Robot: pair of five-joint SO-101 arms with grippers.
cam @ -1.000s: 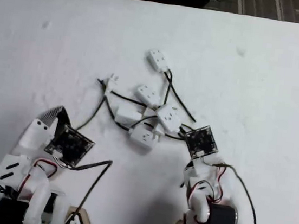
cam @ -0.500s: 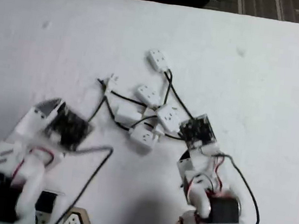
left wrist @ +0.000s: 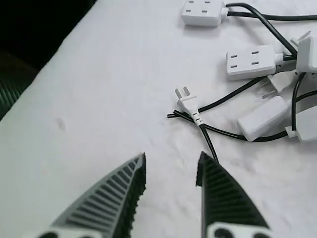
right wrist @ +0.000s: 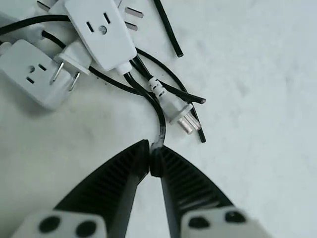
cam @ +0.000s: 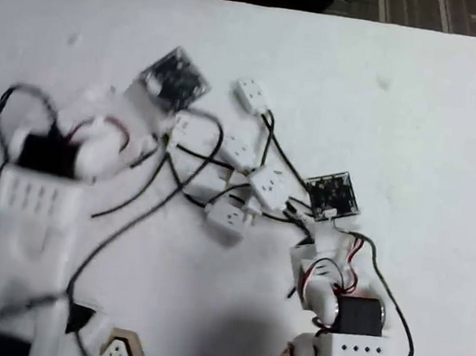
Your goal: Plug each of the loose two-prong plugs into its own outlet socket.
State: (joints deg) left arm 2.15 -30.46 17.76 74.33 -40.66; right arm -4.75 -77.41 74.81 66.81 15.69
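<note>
A white two-prong plug [left wrist: 187,99] on a black cord lies on the white table just ahead of my left gripper [left wrist: 171,166], which is open and holds nothing. In the high view this plug [cam: 177,126] is at the left end of the tangle, beside the left arm [cam: 95,139]. My right gripper [right wrist: 154,151] is shut on a black cord [right wrist: 159,124] a short way behind a second white plug [right wrist: 179,115]. White outlet blocks [right wrist: 101,32] [right wrist: 30,72] lie beyond it, with a third plug [right wrist: 69,58] between them.
Several white outlet blocks [cam: 251,95] [cam: 237,152] [cam: 268,184] [cam: 229,218] and tangled black cords sit at the table's middle. The table's dark far edge [left wrist: 44,54] runs well away from the left gripper. Open table lies right of the right arm [cam: 335,303].
The left arm has swung from the near left corner up and across to the loose plug at the tangle's left end. The right arm has shifted slightly farther and to the right.
</note>
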